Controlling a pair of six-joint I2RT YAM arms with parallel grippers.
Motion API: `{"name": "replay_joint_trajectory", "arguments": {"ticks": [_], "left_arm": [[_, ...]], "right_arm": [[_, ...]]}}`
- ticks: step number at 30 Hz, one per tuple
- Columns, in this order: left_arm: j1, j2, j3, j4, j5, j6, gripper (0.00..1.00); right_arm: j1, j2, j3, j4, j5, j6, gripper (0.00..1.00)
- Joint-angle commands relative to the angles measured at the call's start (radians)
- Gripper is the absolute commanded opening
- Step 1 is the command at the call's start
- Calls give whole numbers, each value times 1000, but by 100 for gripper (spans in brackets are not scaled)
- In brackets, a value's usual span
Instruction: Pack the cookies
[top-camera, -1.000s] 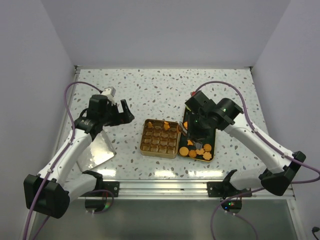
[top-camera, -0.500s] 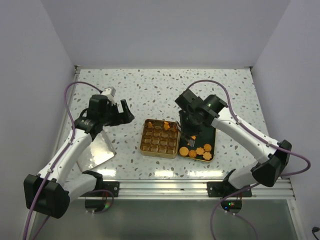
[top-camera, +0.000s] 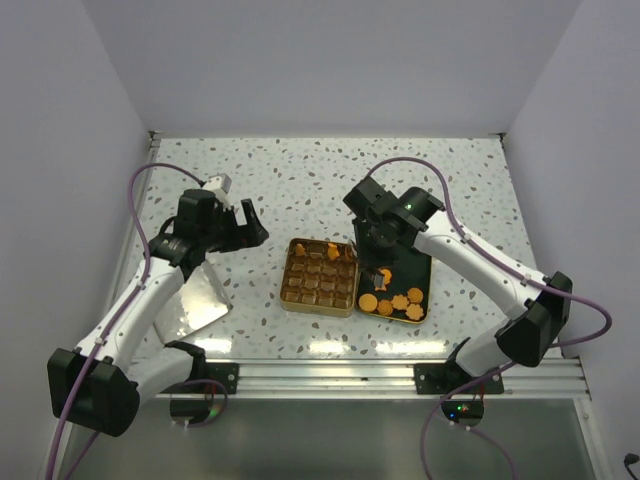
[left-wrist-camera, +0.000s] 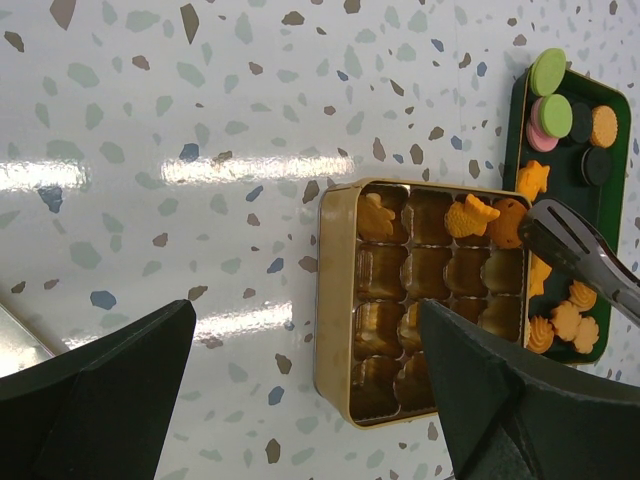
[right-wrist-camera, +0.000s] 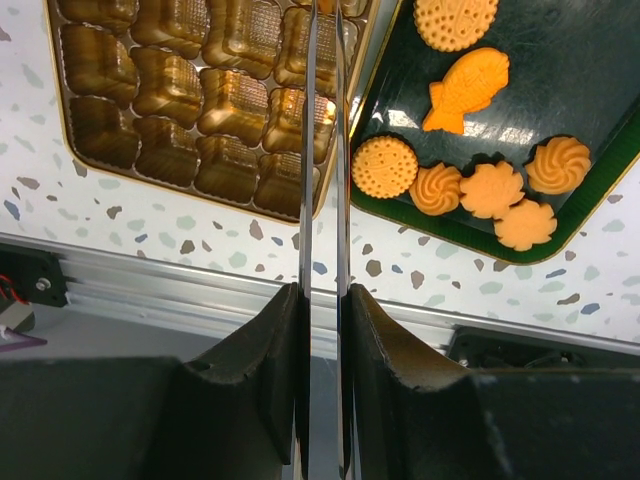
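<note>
- The right gripper (right-wrist-camera: 325, 30) carries two long, thin metal blades that stand nearly together with only a slit between them. Their tips run off the top of the wrist view, so I cannot tell whether they pinch anything.
- Behind the blades, an aluminium rail (right-wrist-camera: 150, 285) crosses at the edge of the speckled table (right-wrist-camera: 110, 215).
- Just right of the blades lies a dark green tray (right-wrist-camera: 570, 70). Its near end holds loose cookies (right-wrist-camera: 465, 190): a dotted round one, swirls and flower shapes in a cluster. A fish-shaped cookie (right-wrist-camera: 465, 90) lies further along.
- Just left of the blades, and partly under them, sits a gold tin (right-wrist-camera: 165, 90) of square compartments, its near rows bare.
- The left gripper (left-wrist-camera: 307, 310) hovers well left of the tin, fingers wide apart and holding nothing, with the tin ahead of it.
- In the tin's far row lie three cookies. Seen from the left wrist, the blade tips appear just beside the corner one, but I cannot tell whether they touch it.
- Beyond the tips, the tray's far end carries green discs (left-wrist-camera: 552, 95), a pink one, black discs (left-wrist-camera: 590, 165) and a round orange biscuit (left-wrist-camera: 603, 125).
</note>
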Motion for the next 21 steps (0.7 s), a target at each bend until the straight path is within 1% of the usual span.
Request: {"name": "replay_joint_trajectory", "arguments": {"ticks": [1,6,12,13,21], "left_arm": [[-5,6,37,55,-8,-3,100],[-5,8,34,57,-8,-6,100],[-5,8,35,57,-9,-10,100],[-5,6,35,58,-9,-9,100],[-5,0,34,57,-8,-15,100]], "right_arm": [[-1,-1,12,25,34,-21,6],[-1,-9,7,23,36,-23,16],[1,-10,26,3,51,-31,26],[1,-10,29,0,54,-31,29],[-1,-27,49,-27,72,-32,40]]}}
